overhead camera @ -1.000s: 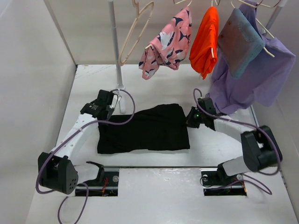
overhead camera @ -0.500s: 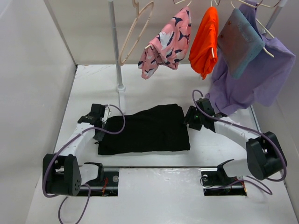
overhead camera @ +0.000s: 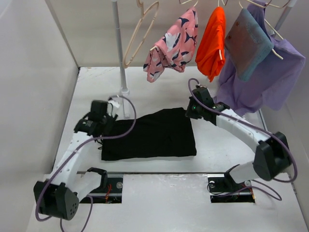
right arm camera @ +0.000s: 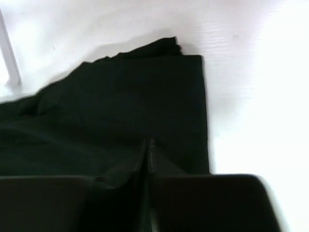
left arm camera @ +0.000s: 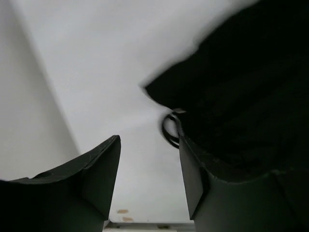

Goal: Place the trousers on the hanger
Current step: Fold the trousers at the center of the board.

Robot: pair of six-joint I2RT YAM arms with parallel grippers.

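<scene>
The black trousers [overhead camera: 149, 134] lie folded flat on the white table [overhead camera: 159, 87]. The pale beige hanger [overhead camera: 140, 34] hangs bare on the rack at the back left. My left gripper [overhead camera: 104, 124] is open and empty at the trousers' left edge. In the left wrist view its jaws [left arm camera: 149, 169] frame bare table, with the trousers [left arm camera: 241, 82] and a small black loop [left arm camera: 169, 131] just to the right. My right gripper [overhead camera: 189, 112] is shut at the trousers' far right corner. In the right wrist view it [right arm camera: 147, 144] hovers over the flat trousers [right arm camera: 120, 106]; no cloth shows pinched.
A white rack pole [overhead camera: 119, 53] stands on the table behind the left gripper. A pink patterned garment [overhead camera: 174, 46], an orange garment [overhead camera: 212, 41] and purple clothes [overhead camera: 260, 84] hang on other hangers at the back right. White walls [overhead camera: 34, 96] enclose the table.
The left gripper stayed at the trousers' left edge. The right gripper moved up and back to the far right corner. The trousers have not moved.
</scene>
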